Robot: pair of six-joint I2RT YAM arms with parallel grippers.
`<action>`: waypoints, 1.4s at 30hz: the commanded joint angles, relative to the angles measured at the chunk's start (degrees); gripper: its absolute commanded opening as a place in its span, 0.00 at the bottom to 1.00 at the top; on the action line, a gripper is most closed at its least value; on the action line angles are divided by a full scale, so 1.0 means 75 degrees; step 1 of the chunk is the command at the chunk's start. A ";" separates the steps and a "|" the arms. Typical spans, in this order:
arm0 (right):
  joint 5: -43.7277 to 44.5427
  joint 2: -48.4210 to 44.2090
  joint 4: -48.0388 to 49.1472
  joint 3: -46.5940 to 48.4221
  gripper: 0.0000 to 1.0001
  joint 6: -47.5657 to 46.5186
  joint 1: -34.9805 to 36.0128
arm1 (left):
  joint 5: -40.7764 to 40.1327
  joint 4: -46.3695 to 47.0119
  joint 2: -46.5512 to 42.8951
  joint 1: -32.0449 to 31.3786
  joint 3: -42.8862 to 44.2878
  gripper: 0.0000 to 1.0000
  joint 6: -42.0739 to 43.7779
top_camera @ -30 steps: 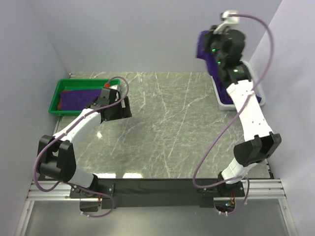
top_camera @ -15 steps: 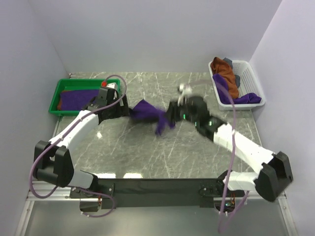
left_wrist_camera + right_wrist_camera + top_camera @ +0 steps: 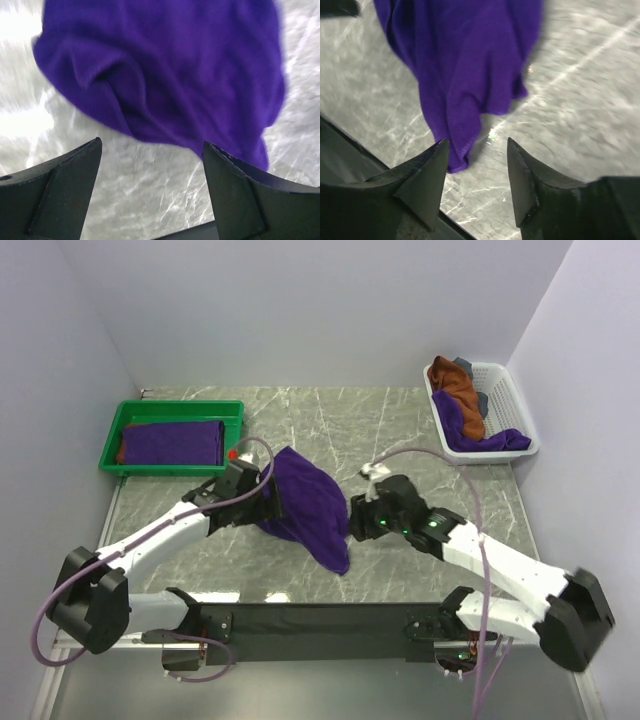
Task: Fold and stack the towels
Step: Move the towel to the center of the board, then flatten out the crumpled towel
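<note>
The green tray [image 3: 112,430] holds a folded purple towel [image 3: 172,443]; the white basket [image 3: 512,376] holds a rust towel [image 3: 460,388] and a draped purple towel [image 3: 497,441]. A crumpled purple towel [image 3: 305,502] lies on the counter [image 3: 400,430] between both low arms. The left pincer [image 3: 150,185] is wide, the right pincer [image 3: 475,175] parted, and neither is gripping.

A crumpled purple towel [image 3: 305,502] lies unfolded in a loose heap just right of the green tray [image 3: 180,408] and nearer the front. A folded purple towel [image 3: 172,442] rests flat inside the tray. Far right of the tray, a rust-brown towel [image 3: 462,390] is bunched over a third purple towel [image 3: 478,435].
</note>
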 commanded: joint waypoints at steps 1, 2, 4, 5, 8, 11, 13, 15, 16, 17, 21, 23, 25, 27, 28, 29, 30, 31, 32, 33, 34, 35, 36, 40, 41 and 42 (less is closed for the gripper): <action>-0.0450 0.0908 0.0335 0.0645 0.55 -0.0723 0.0754 | -0.0438 0.0266 0.0001 -0.0291 -0.0349 0.86 -0.1284; -0.0439 0.1119 0.0324 0.0762 0.55 -0.1014 0.1035 | -0.0578 0.0300 0.0002 -0.0327 -0.0524 0.86 -0.1460; -0.0287 0.1787 0.0160 0.1114 0.54 -0.1297 0.1771 | -0.0930 0.0347 0.0013 -0.0363 -0.0713 0.82 -0.1894; -0.0170 0.2195 0.0102 0.1219 0.54 -0.1484 0.1950 | -0.1024 0.0359 0.0048 -0.0363 -0.0830 0.81 -0.2023; 0.0146 0.2806 -0.0086 0.1478 0.51 -0.1649 0.2408 | -0.1353 0.0429 0.0281 -0.0351 -0.0959 0.77 -0.2293; 0.0276 0.3182 -0.0250 0.1548 0.50 -0.1661 0.2537 | -0.1575 0.0512 0.0656 -0.0363 -0.0948 0.73 -0.2422; 0.0416 0.3323 -0.0437 0.1572 0.50 -0.1650 0.2608 | -0.1716 0.0547 0.0856 -0.0339 -0.0890 0.70 -0.2469; 0.0428 0.3488 -0.0601 0.1560 0.50 -0.1638 0.2713 | -0.1681 0.0687 0.1102 -0.0339 -0.0866 0.68 -0.2446; 0.0463 0.3523 -0.0649 0.1560 0.50 -0.1592 0.2748 | -0.1693 0.0734 0.1184 -0.0339 -0.0808 0.67 -0.2446; 0.0475 0.3581 -0.0695 0.1537 0.50 -0.1568 0.2818 | -0.1728 0.0746 0.1348 -0.0351 -0.0761 0.65 -0.2434; 0.0581 0.3617 -0.0883 0.1478 0.50 -0.1439 0.3018 | -0.1822 0.0723 0.1618 -0.0339 -0.0608 0.59 -0.2411; 0.0545 0.3594 -0.0895 0.1490 0.50 -0.1380 0.3100 | -0.1868 0.0723 0.1677 -0.0351 -0.0620 0.56 -0.2411; 0.0697 0.3652 -0.1024 0.1560 0.49 -0.1182 0.3194 | -0.1915 0.0723 0.1736 -0.0351 -0.0632 0.50 -0.2399; 0.0976 0.3734 -0.1117 0.1607 0.49 -0.1111 0.3252 | -0.2009 0.0653 0.1806 -0.0351 -0.0632 0.40 -0.2387; 0.1084 0.3781 -0.1141 0.1630 0.49 -0.1006 0.3287 | -0.2033 0.0641 0.1829 -0.0339 -0.0608 0.34 -0.2376; 0.1154 0.3874 -0.1176 0.1654 0.48 -0.0970 0.3299 | -0.2056 0.0606 0.1876 -0.0339 -0.0597 0.23 -0.2364; 0.1294 0.3921 -0.1258 0.1712 0.45 -0.0958 0.3323 | -0.2114 0.0606 0.1888 -0.0339 -0.0585 0.21 -0.2352; 0.1354 0.3968 -0.1282 0.1747 0.41 -0.0900 0.3369 | -0.2138 0.0582 0.1935 -0.0339 -0.0550 0.20 -0.2352; 0.1435 0.4038 -0.1351 0.1794 0.38 -0.0888 0.3381 | -0.2161 0.0559 0.1947 -0.0339 -0.0526 0.17 -0.2306; 0.1529 0.4074 -0.1352 0.1818 0.36 -0.0865 0.3405 | -0.2220 0.0489 0.1970 -0.0351 -0.0503 0.13 -0.2294; 0.1565 0.4097 -0.1364 0.1818 0.31 -0.0864 0.3405 | -0.2255 0.0465 0.1970 -0.0339 -0.0468 0.11 -0.2270; 0.1600 0.4109 -0.1375 0.1841 0.26 -0.0841 0.3428 | -0.2290 0.0430 0.1970 -0.0339 -0.0456 0.04 -0.2235; 0.1681 0.4098 -0.1410 0.1853 0.14 -0.0841 0.3463 | -0.2383 0.0360 0.1959 -0.0339 -0.0444 0.01 -0.2223; 0.2009 0.3782 -0.1796 0.2122 0.00 -0.0946 0.3487 | -0.2513 0.0208 0.1877 -0.0351 -0.0467 0.01 -0.2165; 0.2150 0.3503 -0.1937 0.2239 0.00 -0.0993 0.3464 | -0.2525 0.0184 0.1865 -0.0351 -0.0468 0.01 -0.2165; 0.2371 0.3338 -0.2240 0.2553 0.00 -0.1063 0.3429 | -0.2502 0.0172 0.1853 -0.0339 -0.0491 0.01 -0.2130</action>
